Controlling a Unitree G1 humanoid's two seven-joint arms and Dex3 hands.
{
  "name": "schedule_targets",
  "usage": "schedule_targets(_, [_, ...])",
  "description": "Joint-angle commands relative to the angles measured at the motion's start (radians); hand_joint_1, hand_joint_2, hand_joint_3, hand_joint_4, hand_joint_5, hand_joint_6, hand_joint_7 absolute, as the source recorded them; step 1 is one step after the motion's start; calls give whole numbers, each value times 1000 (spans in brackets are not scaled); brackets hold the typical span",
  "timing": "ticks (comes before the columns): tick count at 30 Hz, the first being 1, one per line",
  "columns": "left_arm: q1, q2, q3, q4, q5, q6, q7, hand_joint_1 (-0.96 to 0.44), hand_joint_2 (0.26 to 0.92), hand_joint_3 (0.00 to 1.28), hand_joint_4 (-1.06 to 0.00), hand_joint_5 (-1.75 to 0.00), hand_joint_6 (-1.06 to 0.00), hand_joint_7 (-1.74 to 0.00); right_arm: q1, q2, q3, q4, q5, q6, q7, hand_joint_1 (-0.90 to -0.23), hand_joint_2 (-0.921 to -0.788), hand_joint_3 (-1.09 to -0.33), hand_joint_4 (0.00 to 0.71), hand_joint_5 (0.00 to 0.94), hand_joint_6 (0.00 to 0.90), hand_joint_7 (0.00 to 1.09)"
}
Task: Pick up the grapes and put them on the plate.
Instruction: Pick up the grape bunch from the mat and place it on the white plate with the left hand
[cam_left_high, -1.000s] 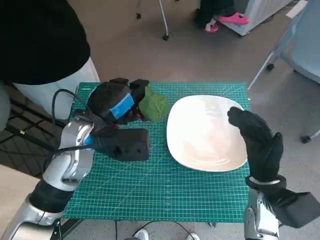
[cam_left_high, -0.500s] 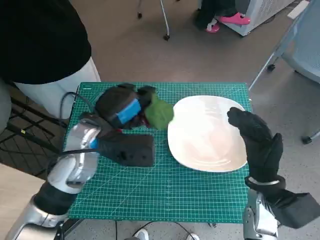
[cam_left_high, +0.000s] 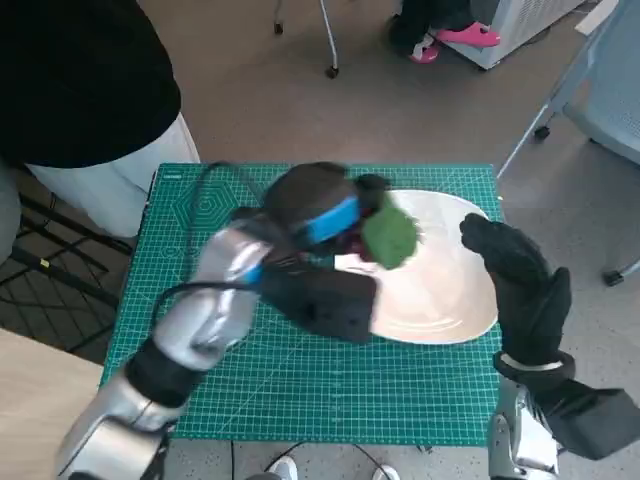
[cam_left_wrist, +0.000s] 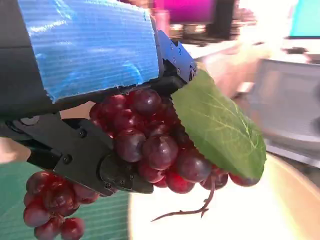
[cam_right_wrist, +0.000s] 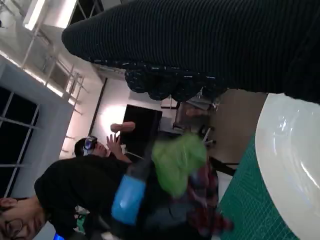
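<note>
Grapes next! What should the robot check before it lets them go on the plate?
1. Left robot hand holds the grapes: ok.
2. Grapes are over the plate: ok, at its near-left part in the head view.
3. Grapes low enough to release gently: cannot tell.
4. Right robot hand out of the drop spot: ok, it is at the plate's far right edge.
5. Landing spot bare: ok, the plate shows white.

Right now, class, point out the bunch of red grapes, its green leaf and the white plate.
bunch of red grapes (cam_left_wrist: 150, 145), left wrist view, middle berries.
green leaf (cam_left_high: 389, 236), head view, leaf centre.
white plate (cam_left_high: 450, 300), head view, bare inner surface.
</note>
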Motion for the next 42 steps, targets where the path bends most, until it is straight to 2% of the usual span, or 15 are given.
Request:
schedule_targets(1, [-87, -60, -31, 114, 4, -38, 27, 3, 920, 132, -643, -1279, -538, -1191, 44, -5, -12, -14, 2, 6, -10, -606, -921, -880, 548, 3, 200, 519])
schedule_targets(7, [-170, -139, -54, 281, -11, -73, 40, 2, 920, 128, -633, -1278, -551, -1192, 66, -6, -26, -32, 3, 5, -18, -608, -921, -875, 549, 3, 198, 506])
schedule_targets(13, [-227, -191, -64, 406, -26, -113, 49, 2, 920, 139, -607, -1365, -567, -1119, 85, -2, -35, -48, -4, 3, -33, -608, -921, -871, 551, 3, 202, 491])
schedule_targets(19, [-269, -229, -69, 516, -33, -157, 68, 1, 920, 147, -594, -1390, -560, -1120, 100, 4, -39, -60, -12, -1, -57, -607, -921, -868, 556, 4, 218, 459])
schedule_targets(23, [-282, -239, -70, 558, -34, -173, 79, 1, 921, 154, -577, -1407, -558, -1125, 107, 8, -38, -65, -18, -2, -72, -607, -921, -863, 560, 5, 233, 432])
schedule_targets(30, [-293, -249, -77, 606, -32, -184, 95, 2, 920, 201, -484, -1508, -549, -1135, 118, 14, -34, -74, -34, -7, -102, -612, -921, -853, 567, 7, 242, 414])
schedule_targets(38, [-300, -251, -84, 639, -32, -188, 102, 2, 920, 231, -431, -1558, -537, -1151, 111, 18, -26, -59, -48, -20, -118, -612, -921, -853, 569, 7, 247, 403])
schedule_targets(42, [-298, -253, -74, 663, -50, -197, 101, 2, 921, 277, -404, -1511, -446, -1318, 106, 16, -23, -54, -42, -19, -115, -613, -921, -854, 569, 6, 249, 399])
